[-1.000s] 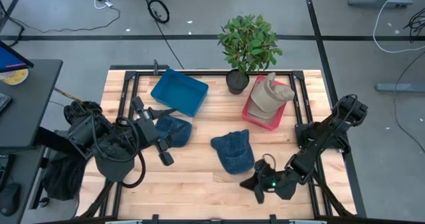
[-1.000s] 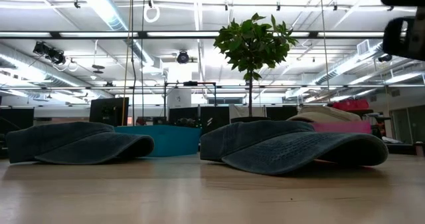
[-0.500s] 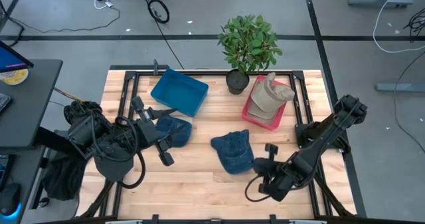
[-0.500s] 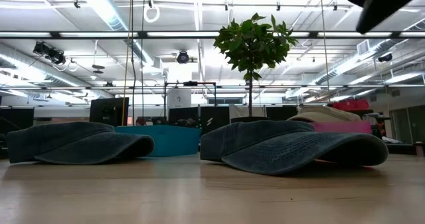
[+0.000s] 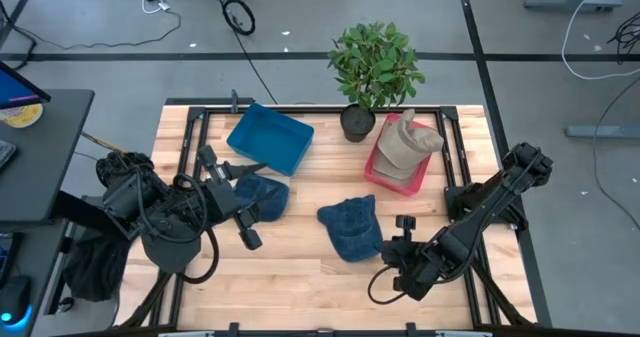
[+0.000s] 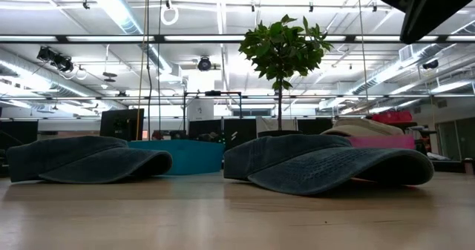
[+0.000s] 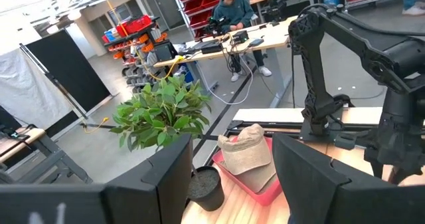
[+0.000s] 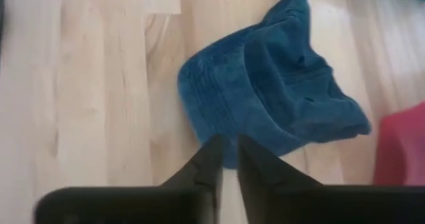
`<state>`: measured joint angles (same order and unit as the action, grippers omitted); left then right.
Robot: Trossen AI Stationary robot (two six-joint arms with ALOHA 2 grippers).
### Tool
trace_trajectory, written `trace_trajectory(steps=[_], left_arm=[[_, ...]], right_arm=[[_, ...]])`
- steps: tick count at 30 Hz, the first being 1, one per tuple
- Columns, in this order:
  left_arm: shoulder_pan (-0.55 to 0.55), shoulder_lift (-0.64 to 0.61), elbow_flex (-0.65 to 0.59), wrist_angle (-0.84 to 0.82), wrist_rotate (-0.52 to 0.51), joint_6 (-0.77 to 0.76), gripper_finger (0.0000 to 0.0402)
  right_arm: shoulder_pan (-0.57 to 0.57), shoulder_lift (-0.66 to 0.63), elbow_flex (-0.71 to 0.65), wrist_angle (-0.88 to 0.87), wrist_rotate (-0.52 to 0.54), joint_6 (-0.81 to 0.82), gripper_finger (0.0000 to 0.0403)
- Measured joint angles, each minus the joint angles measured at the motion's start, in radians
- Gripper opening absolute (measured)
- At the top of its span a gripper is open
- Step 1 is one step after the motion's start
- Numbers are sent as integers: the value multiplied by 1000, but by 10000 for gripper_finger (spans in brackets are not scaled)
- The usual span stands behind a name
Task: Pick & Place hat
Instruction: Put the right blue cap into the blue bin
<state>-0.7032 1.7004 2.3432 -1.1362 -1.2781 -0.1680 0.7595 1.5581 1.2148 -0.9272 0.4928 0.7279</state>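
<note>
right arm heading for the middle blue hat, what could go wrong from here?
Right end effector looks nearly closed; unless it opens, it may push the middle blue hat rather than grasp it. The hat lies flat on the table, so the fingers may scrape wood. The red bin already holds a tan hat.

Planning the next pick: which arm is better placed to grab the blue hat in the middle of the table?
Right. The right gripper hovers beside the middle blue hat, wrist camera aimed at it; the left gripper sits by the other blue hat.
</note>
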Motion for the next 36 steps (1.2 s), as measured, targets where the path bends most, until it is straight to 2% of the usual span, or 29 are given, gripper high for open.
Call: trace_trajectory(steps=[6,10,15,23,26,32,36], left_arm=[[16,0,0,0,0,0,210],[18,0,0,0,0,0,210],[18,0,0,-1,0,0,210],[18,0,0,-1,0,0,210],[18,0,0,-1,0,-3,210],[18,0,0,2,1,-3,210],[18,0,0,2,1,-3,210]], right_arm=[[-10,0,0,53,-13,-12,140],[-11,0,-52,154,-32,-77,202],[-5,40,-89,198,-72,-148,248],[-2,164,-89,210,-23,-241,246],[-2,207,-89,205,23,-227,238],[-10,283,-89,256,36,-213,227],[-10,326,-89,281,82,-192,226]])
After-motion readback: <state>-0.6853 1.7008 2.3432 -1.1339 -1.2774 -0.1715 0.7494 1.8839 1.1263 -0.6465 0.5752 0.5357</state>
